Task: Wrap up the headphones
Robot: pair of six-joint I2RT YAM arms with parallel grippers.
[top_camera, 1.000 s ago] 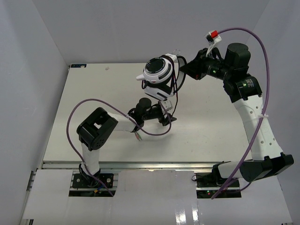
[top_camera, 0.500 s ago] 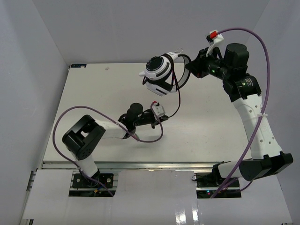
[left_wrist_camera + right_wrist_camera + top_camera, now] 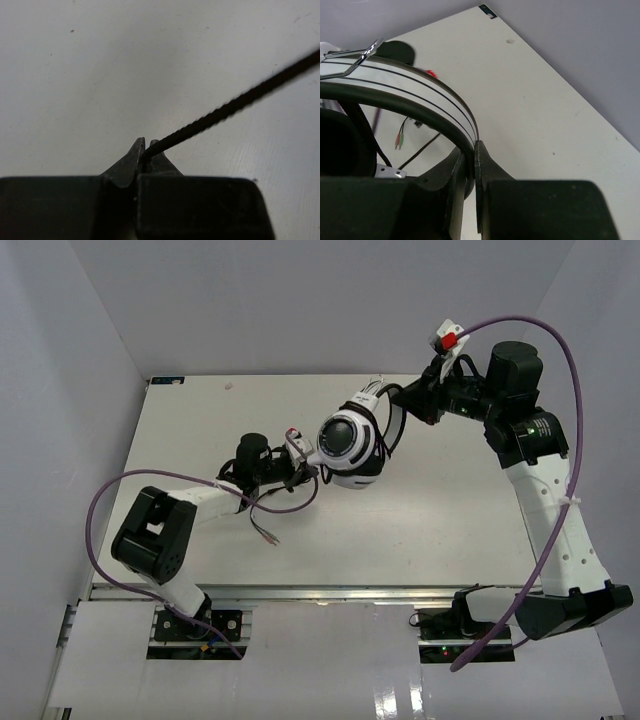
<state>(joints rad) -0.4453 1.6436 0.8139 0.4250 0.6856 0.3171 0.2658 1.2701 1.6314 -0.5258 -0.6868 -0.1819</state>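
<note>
Top external view, starting at the left: the left arm (image 3: 175, 515) reaches from its base at the near edge toward the middle of the table (image 3: 190, 430), with a purple cable (image 3: 105, 502) looping off its elbow. The left gripper (image 3: 312, 464) sits just beside the headphones (image 3: 346, 443). In the left wrist view its jaws are pressed together on the thin black cord (image 3: 235, 102), which is pinched at the fingertips (image 3: 137, 152) and runs up and away to the right in a taut line over the white surface. Below that gripper, the loose end of the cord lies on the table and finishes in two small plugs (image 3: 270, 536), one green and one red.

Further right, the headphones are over the middle of the table. One round cup faces the camera, dark in the centre with a white rim. Black cord is looped against the right side of the cup (image 3: 386, 432). The headband (image 3: 372, 392) rises toward the back right.

The right gripper (image 3: 404, 400) meets the headband there. From the right wrist, its claw is clamped on the edge of the white, black-lined headband (image 3: 410, 86), with a black ear pad (image 3: 340, 145) at the lower left and the table well beneath it. The right arm (image 3: 545, 500) stretches back to its base at the near right, under a second arching purple cable (image 3: 572, 360).
</note>
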